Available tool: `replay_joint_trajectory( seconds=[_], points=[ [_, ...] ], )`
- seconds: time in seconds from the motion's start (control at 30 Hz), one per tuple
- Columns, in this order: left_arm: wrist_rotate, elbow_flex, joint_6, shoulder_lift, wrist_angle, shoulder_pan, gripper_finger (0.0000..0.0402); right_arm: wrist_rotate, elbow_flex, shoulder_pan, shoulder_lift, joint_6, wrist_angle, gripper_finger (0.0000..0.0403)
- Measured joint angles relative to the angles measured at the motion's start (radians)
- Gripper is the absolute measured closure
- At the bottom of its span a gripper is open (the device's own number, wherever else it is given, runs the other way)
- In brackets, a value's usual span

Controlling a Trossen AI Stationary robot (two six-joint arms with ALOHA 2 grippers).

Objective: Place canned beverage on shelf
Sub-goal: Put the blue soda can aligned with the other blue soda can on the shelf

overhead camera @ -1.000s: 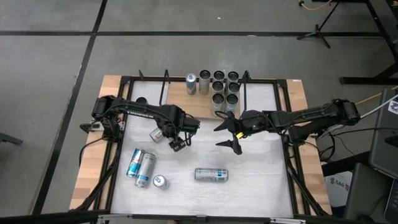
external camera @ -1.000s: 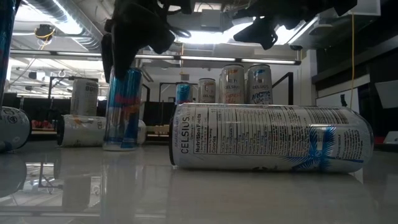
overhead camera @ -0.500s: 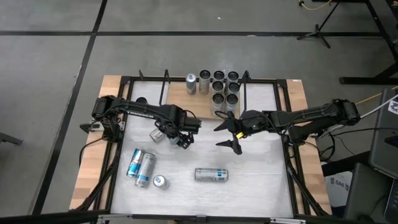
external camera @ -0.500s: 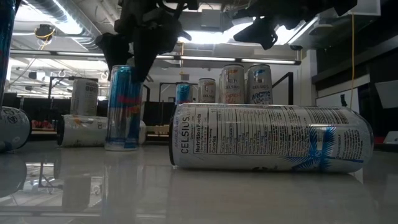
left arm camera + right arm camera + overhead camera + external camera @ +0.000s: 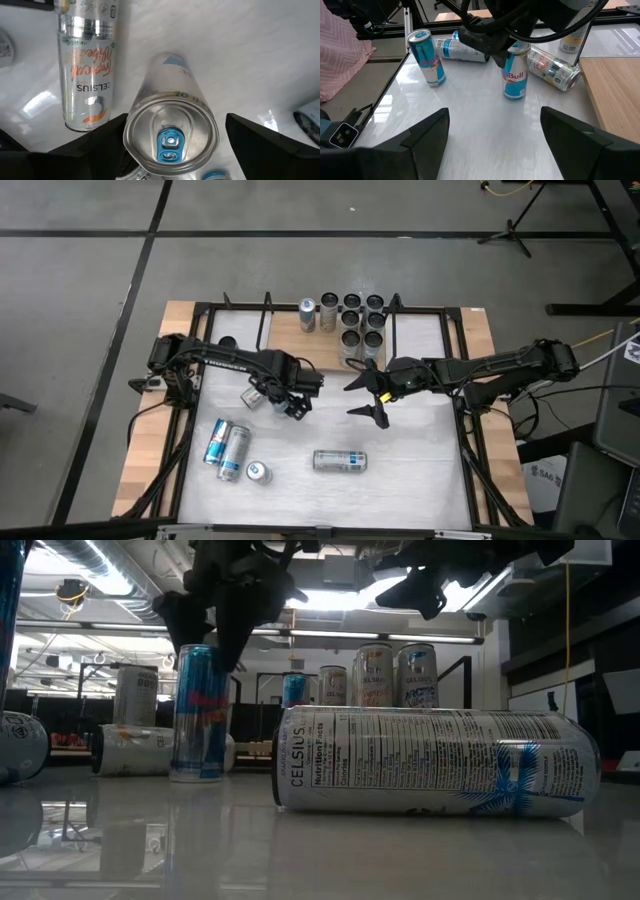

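Over the middle of the tabletop (image 5: 420,470), left of centre: left gripper (image 5: 289,402) hanging straight down above an upright blue-and-silver canned beverage (image 5: 200,715). Fingers (image 5: 95,142) spread wide, one on each side of the can's top, a gap showing on both sides in the left wrist view. No hold yet, by the look of it.

Just across, in front of the shelf's right end: right gripper (image 5: 368,393) off the surface, jaws apart, nothing between them. Waiting, apparently.

Judging progress: well under way but unfinished. Already standing on the shelf (image 5: 290,345), at the far edge of the table, a tight cluster of cans (image 5: 358,320) plus two cans beside it. Left to do for this one: close on it, lift, carry it back to the bare wood, set it upright. Beyond that, more loose cans in front of the shelf: a pair lying side by side (image 5: 227,447), one upright (image 5: 257,472), a long silver one on its side (image 5: 339,460), another lying close by the left gripper (image 5: 255,394).

As for the target can: slim, tall, blue and silver with red lettering, unopened, with a blue pull-tab (image 5: 169,145) flat on a silver lid. Upright, standing apart from the neighbours, clear room all round for the fingers.
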Motion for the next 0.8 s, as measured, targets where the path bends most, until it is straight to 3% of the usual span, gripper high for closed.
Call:
replay_joint_trajectory(
  seconds=[0.3,0.57,0.8],
  points=[
    [-0.017,0.000,-0.089,0.000,-0.001,-0.001,0.0114,0.000,0.000,0.000,0.000,0.000,0.000,0.0100],
    [-0.027,0.000,-0.081,0.000,-0.001,-0.001,0.0165,0.000,0.000,0.000,0.000,0.000,0.000,0.0100],
    [-0.035,0.001,-0.011,0.000,0.000,0.000,0.0177,0.000,0.000,0.000,0.000,0.000,0.000,0.0100]
  ],
)
